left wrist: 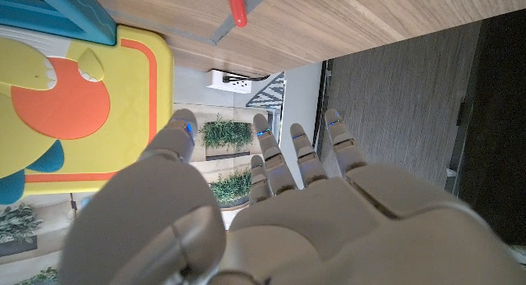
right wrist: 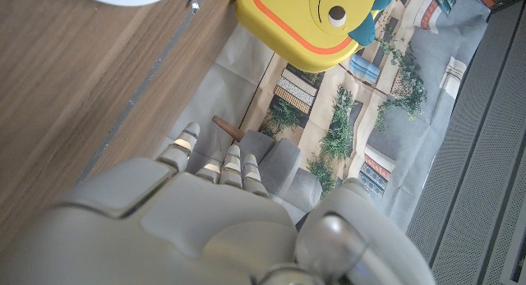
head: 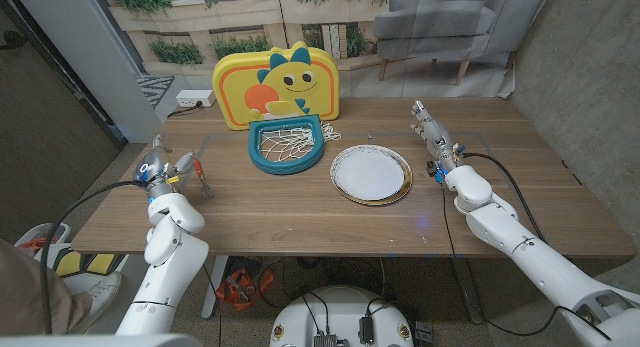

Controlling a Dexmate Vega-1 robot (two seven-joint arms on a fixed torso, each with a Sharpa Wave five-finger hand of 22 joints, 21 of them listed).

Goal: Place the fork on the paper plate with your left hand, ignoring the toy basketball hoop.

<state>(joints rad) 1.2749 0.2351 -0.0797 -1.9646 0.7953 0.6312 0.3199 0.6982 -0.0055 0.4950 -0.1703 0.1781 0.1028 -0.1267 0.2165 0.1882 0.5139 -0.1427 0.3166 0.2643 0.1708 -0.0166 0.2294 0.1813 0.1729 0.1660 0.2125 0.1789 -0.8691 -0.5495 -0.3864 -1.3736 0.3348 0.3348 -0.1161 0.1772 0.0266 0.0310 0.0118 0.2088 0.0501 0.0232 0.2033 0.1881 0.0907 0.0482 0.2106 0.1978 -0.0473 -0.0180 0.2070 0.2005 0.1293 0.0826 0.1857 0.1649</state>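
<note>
We see the left arm (head: 165,252) entering from the near left corner, forearm rising toward the tabletop (head: 300,222). The left hand (head: 160,169) sits at the tabletop's left side, fingers pointing away from the robot. In the left wrist view this hand (left wrist: 271,219) shows its palm, fingers (left wrist: 300,158) extended and slightly spread, gripping nothing.

The fork (head: 201,179) lies on the tabletop just beside the left hand, on its inner side. It has a red handle and a grey metal end; in the left wrist view the fork (left wrist: 234,10) lies on the wood beyond the fingertips. The hand is not touching it.

The right arm (head: 520,242) enters from the near right corner. The right hand (head: 432,135) is stretched out over the tabletop's right side, fingers pointing away. In the right wrist view this hand (right wrist: 222,219) has its fingers (right wrist: 185,145) extended close together, with nothing in them.

The plate (head: 371,173) lies right of centre, between the two hands, nearer the right hand and well apart from the fork. Its white centre has a gold-coloured rim.

Farther back stands the hoop (head: 287,147), its teal ring and white net just left of the plate. Its yellow backboard (head: 280,82) is at the far edge.
</note>
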